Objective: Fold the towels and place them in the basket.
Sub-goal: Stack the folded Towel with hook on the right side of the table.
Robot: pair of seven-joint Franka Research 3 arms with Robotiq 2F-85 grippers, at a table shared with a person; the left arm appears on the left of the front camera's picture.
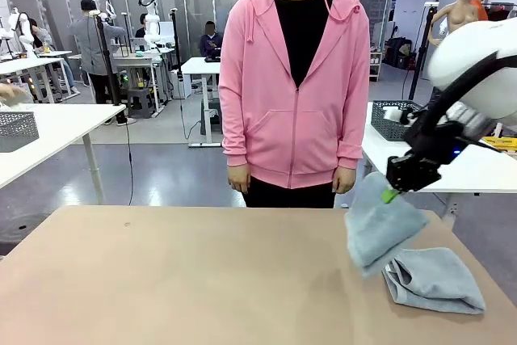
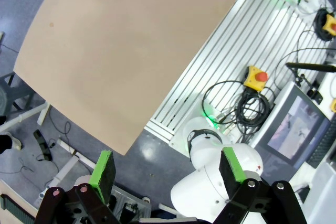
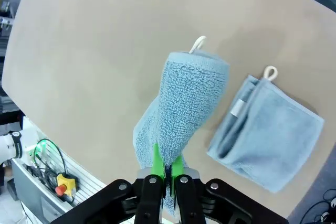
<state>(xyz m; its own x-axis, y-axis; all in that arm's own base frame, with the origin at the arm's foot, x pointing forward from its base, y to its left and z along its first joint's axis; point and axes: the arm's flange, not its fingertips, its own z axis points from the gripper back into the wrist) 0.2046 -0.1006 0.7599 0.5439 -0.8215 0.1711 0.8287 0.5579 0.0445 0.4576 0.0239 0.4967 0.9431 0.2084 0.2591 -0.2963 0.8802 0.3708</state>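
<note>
While the person (image 1: 294, 78) is standing at the far side of the bench (image 1: 186, 280) with hands hanging down, the right tool (image 1: 391, 194) is clenching a towel (image 1: 380, 225) by one edge and holding it up over the bench's right side, its lower part drooping toward the top. A second towel (image 1: 435, 280), folded, is lying flat just right of it, near the right edge. The left tool (image 2: 168, 169) is hanging released, pads (image 2: 103, 170) wide apart, beyond the bench edge.
</note>
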